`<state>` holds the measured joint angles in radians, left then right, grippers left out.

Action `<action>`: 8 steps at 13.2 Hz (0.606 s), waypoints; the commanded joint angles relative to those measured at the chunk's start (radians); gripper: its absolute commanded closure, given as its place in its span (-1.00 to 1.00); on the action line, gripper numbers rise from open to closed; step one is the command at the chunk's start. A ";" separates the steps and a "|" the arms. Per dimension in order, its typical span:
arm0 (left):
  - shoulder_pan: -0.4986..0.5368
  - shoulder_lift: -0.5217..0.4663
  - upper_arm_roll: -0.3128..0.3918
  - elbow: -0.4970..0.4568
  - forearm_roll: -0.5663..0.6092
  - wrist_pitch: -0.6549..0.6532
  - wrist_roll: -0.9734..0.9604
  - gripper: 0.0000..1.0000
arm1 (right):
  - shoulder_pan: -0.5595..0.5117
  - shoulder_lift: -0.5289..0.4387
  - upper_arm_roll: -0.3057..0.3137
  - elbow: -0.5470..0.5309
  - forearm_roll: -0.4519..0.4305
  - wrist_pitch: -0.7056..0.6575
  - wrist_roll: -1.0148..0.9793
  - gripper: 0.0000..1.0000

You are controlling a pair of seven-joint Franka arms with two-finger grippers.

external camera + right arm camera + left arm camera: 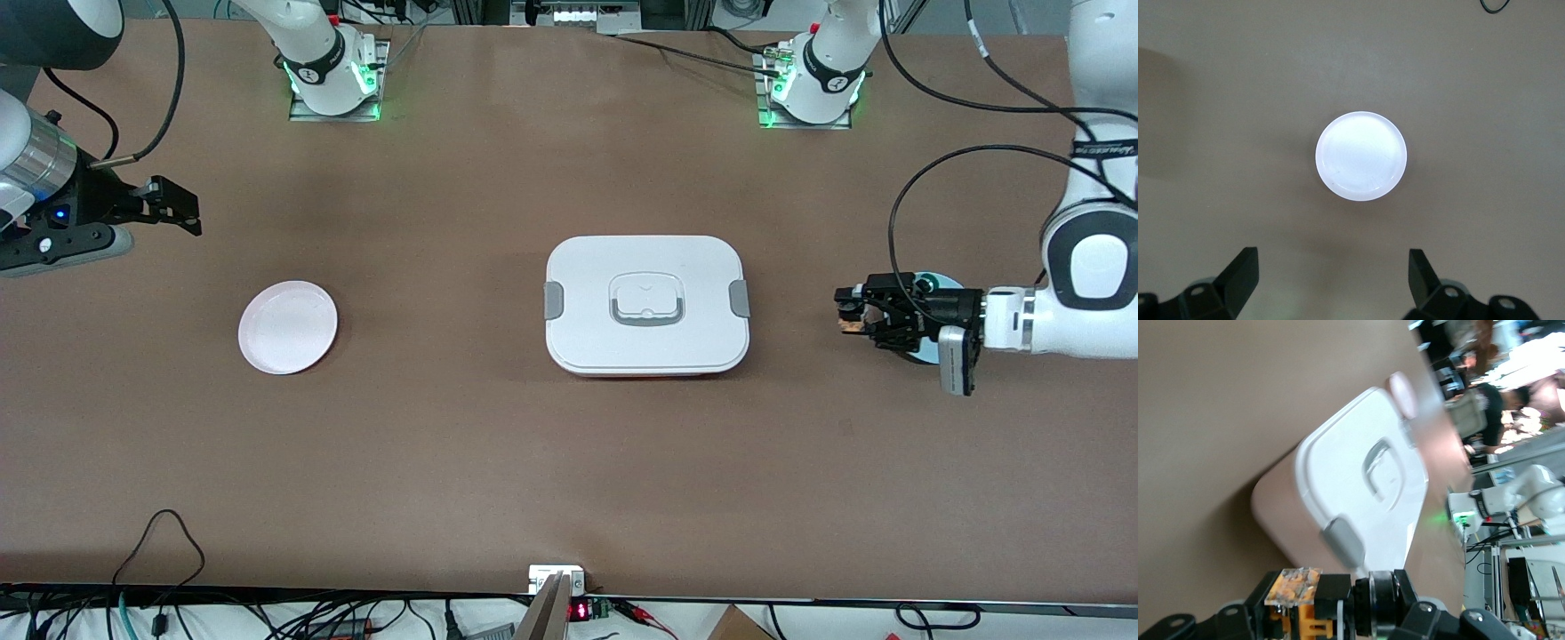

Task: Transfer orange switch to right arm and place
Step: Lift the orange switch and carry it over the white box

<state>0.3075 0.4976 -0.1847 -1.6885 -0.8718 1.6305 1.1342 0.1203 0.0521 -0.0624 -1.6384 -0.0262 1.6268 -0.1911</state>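
My left tool (852,311) pinches the orange switch (1295,587) above the counter (498,444), near the white box's (646,302) edge. My right tool (178,209) waits spread, over bare counter beside the white plate (288,326).

2 white arms (1089,267), black grippers, black cables, green base lights

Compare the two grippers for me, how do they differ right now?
The left gripper is shut on the orange switch; the right gripper is open and holds nothing. The left one hangs beside the white lidded box; the right one hangs near the pink plate. Both have black fingers.
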 commanded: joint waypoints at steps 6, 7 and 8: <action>-0.226 0.010 0.004 0.021 -0.488 0.095 0.488 0.63 | -0.001 0.009 0.004 0.020 -0.001 -0.008 0.013 -1.00; -0.269 0.012 0.004 0.020 -0.569 0.144 0.583 0.63 | -0.001 0.009 0.004 0.020 0.000 -0.008 0.013 -1.00; -0.318 0.010 0.005 0.017 -0.646 0.178 0.663 0.63 | -0.001 0.009 0.004 0.020 -0.001 -0.008 0.013 -1.00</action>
<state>0.0557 0.5088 -0.1907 -1.6760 -1.4077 1.7594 1.6578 0.1204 0.0561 -0.0623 -1.6379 -0.0261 1.6269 -0.1911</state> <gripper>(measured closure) 0.278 0.000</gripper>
